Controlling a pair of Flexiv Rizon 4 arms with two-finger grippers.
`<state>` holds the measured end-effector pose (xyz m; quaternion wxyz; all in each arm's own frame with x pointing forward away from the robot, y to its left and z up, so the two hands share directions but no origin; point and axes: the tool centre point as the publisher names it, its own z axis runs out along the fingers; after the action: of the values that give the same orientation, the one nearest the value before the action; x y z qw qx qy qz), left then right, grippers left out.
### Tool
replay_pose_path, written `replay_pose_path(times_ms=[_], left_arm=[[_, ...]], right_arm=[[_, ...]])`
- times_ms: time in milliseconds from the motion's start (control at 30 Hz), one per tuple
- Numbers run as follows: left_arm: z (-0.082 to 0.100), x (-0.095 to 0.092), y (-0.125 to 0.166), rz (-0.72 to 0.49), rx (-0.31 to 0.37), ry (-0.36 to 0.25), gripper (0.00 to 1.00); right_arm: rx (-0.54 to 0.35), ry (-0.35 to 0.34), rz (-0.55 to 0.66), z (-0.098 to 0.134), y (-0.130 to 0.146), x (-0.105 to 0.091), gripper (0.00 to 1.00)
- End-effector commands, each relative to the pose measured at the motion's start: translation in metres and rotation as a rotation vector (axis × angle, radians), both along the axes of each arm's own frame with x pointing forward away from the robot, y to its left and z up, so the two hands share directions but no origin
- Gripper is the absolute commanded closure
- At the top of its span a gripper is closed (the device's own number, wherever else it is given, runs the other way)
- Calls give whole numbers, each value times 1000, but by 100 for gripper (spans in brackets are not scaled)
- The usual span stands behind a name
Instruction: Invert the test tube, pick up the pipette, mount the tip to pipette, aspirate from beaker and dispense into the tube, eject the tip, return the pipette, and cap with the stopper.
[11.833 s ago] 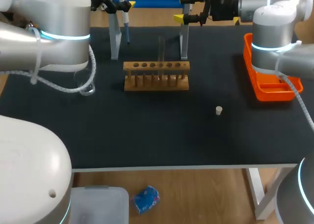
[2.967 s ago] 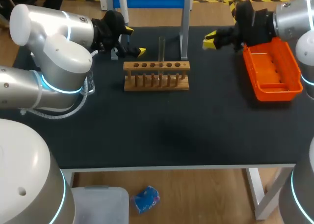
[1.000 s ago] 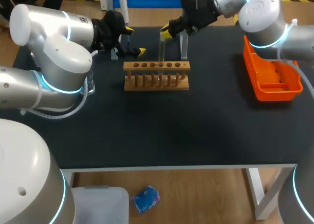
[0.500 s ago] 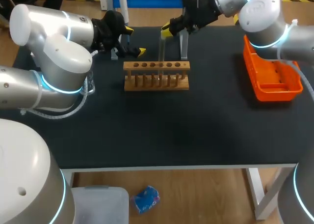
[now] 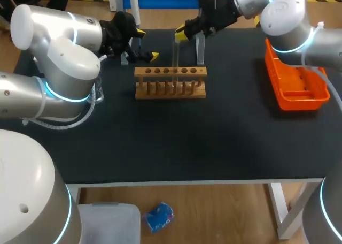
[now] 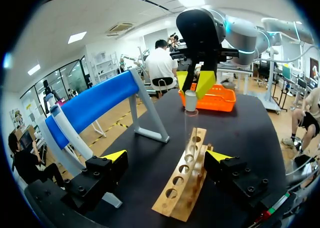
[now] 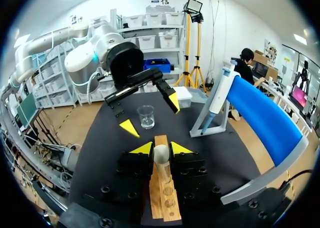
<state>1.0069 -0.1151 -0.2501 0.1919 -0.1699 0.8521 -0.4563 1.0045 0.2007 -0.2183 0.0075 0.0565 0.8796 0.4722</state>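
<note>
A clear test tube (image 5: 175, 62) stands upright in the wooden rack (image 5: 170, 89). My right gripper (image 5: 181, 34) is right over its mouth, shut on the small white stopper (image 7: 161, 154), which sits between the yellow tips. In the left wrist view the stopper (image 6: 190, 100) rests at the top of the tube (image 6: 190, 135). My left gripper (image 5: 145, 44) hangs open and empty just left of the rack, its fingers spread wide. The white pipette (image 6: 64, 134) hangs on the blue stand (image 6: 97, 99). The glass beaker (image 7: 146, 116) stands left of the rack, by my left gripper (image 7: 151, 115).
An orange tray (image 5: 296, 81) lies at the table's right side. The stand's legs (image 5: 200, 48) rise just behind the rack. My left arm's white links (image 5: 59, 67) cover the table's left part.
The stopper that lay on the table is now in my right gripper, which swung from by the orange tray to over the tube. Nothing has shifted in the last second.
</note>
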Motion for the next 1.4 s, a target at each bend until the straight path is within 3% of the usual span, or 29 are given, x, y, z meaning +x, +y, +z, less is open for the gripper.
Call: replay_pose_path(times_ms=[33,967,1400], left_arm=[[0,1,0,-3,-1,2,0],[0,1,0,-3,-1,2,0],[0,1,0,-3,-1,2,0]], right_arm=[[-1,-4,0,2,1,2,100],[-15,16,12,-9,7,2,100],[-75,60,11,-15,8,5,100]])
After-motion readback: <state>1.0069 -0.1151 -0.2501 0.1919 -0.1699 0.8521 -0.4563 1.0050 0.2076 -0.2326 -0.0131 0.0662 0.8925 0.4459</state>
